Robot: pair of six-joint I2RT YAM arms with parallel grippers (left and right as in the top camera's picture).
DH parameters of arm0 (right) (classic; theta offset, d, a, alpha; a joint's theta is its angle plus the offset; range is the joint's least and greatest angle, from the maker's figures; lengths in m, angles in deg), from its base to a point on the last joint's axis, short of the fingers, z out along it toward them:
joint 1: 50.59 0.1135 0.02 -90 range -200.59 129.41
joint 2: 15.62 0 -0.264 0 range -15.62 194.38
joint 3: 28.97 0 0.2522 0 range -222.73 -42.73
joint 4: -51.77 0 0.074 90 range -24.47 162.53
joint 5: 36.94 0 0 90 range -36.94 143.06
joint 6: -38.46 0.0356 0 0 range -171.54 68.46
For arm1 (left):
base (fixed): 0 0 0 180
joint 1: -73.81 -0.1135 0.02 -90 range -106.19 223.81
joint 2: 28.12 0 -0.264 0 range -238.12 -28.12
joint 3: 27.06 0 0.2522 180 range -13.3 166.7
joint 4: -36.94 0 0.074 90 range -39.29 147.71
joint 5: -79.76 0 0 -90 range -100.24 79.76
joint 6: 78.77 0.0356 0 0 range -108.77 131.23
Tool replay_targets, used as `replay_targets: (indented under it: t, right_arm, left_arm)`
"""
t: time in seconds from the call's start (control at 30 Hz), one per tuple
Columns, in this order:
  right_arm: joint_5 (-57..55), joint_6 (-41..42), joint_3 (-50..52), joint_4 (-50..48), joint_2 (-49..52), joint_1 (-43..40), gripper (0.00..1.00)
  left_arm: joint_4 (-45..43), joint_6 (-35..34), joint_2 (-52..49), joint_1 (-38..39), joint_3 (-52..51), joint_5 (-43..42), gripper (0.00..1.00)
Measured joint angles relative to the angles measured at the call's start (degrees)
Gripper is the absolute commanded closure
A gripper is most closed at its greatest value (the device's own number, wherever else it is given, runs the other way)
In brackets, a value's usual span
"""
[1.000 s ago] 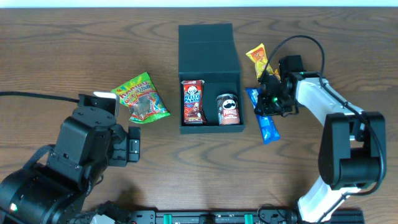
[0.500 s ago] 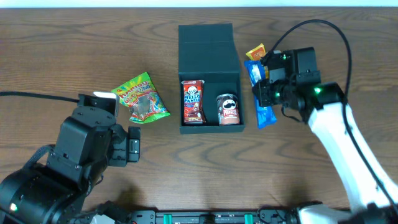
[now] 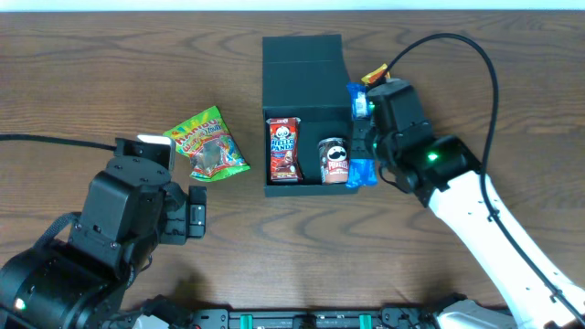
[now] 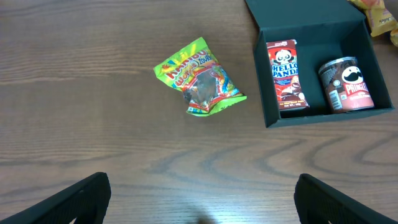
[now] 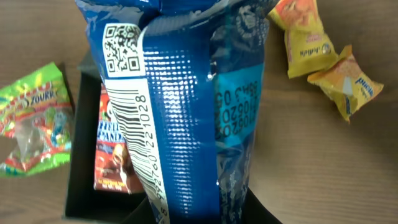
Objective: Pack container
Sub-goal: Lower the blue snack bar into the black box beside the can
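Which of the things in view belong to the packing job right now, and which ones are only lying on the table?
In the job: box; blue packet, held by the right end effector; Hello Panda pack and Pringles can, already inside.
Lying about, maybe for later: green gummy bag, left of the box; yellow packets, right of it.

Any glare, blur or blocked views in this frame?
Right wrist: the blue packet fills most of the view, with glare streaks on its foil. Left wrist: table sharp, own fingers dark and soft at the bottom corners. Overhead: even light, no harsh shadows.
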State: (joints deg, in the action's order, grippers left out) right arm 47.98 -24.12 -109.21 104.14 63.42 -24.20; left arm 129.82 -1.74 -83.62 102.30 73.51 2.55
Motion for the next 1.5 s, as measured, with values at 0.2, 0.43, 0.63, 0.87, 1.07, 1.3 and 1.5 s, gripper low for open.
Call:
replay_targets:
  t: [0.2, 0.43, 0.63, 0.87, 1.07, 1.3, 1.5]
  right_arm:
    - [-2.58, 1.60, 0.00, -1.77, 2.62, 0.68, 0.88]
    - [-3.21, 2.08, 0.00, -3.69, 8.81, 0.68, 0.89]
    - [-2.38, 2.14, 0.00, -5.55, 12.50, 0.68, 0.92]
    - [-2.25, 2.14, 0.00, -5.95, 15.28, 0.68, 0.92]
    - [-2.23, 2.14, -0.22, -6.29, 17.38, 0.68, 0.92]
    - [-2.10, 2.14, -0.33, -6.32, 19.19, 0.68, 0.92]
    - [-1.73, 2.16, -0.50, -6.58, 19.91, 0.70, 0.92]
  left_arm:
    - [0.02, -0.02, 0.00, 0.00, 0.00, 0.00, 0.05]
    - [0.02, -0.02, 0.00, 0.00, 0.00, 0.00, 0.05]
    - [0.02, -0.02, 0.00, 0.00, 0.00, 0.00, 0.05]
    - [0.00, -0.02, 0.00, 0.00, 0.00, 0.00, 0.05]
    - [0.02, -0.02, 0.00, 0.00, 0.00, 0.00, 0.05]
    - [0.00, -0.02, 0.00, 0.00, 0.00, 0.00, 0.05]
    - [0.00, -0.02, 0.00, 0.00, 0.00, 0.00, 0.05]
